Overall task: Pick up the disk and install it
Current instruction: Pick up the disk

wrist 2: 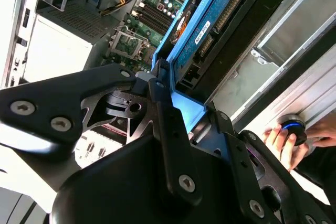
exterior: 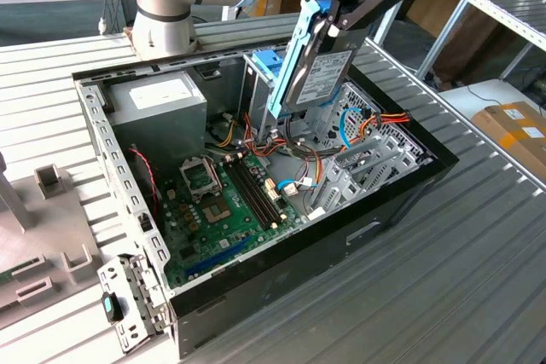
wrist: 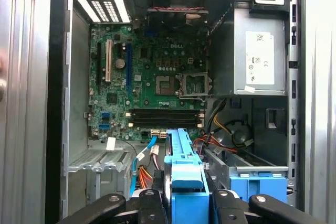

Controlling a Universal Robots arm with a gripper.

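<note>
Slatted bench [exterior: 461, 279] carries the open computer case [exterior: 281, 270]. Pickup done: my claw [exterior: 333, 16] grips the disk [exterior: 322, 78], held tilted near the drive cage [exterior: 253, 95]. Seating remains.

1 disk [exterior: 322, 76]: flat grey metal drive with a white label and a light-blue carrier frame along its edges. Off the surface, standing on end, tilted, above the open computer case [exterior: 375, 210]. Upper end clamped in gripper [exterior: 334, 21].
</note>
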